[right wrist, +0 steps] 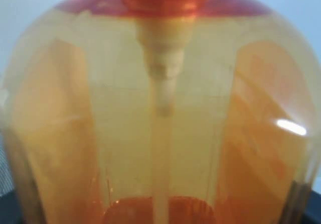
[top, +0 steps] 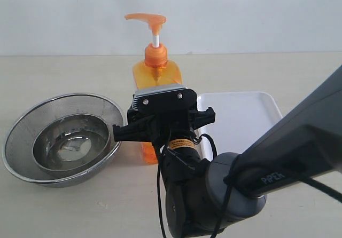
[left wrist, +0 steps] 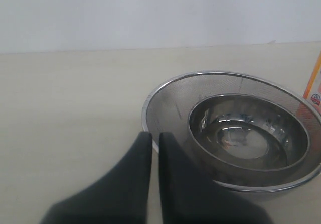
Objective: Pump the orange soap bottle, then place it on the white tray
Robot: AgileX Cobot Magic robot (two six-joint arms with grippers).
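Exterior view: your R gripper is on the bottle at mid-body, arm coming in from 4 o'clock. Jaws sit either side of the body and look clamped on it. The bottle stands upright near frame centre, pump head up on its white stem, spout pointing to 9 o'clock. Its base shows below the gripper and looks down on the table, not on the tray. The tray lies flat at 3 o'clock of the bottle, just beside it; you can't see whether they touch, since the gripper hides the tray's near edge. At 9 o'clock of the bottle sit the bowls: a mesh bowl w/ a smaller steel bowl inside it, rim close to the gripper's finger mount.

R wrist view: orange body fills the frame, dip tube down the middle, dark finger bits at both lower corners against the bottle.

L wrist view: your L gripper has its fingers drawn together w/ only a thin slit, nothing between them, tips by the mesh bowl's rim
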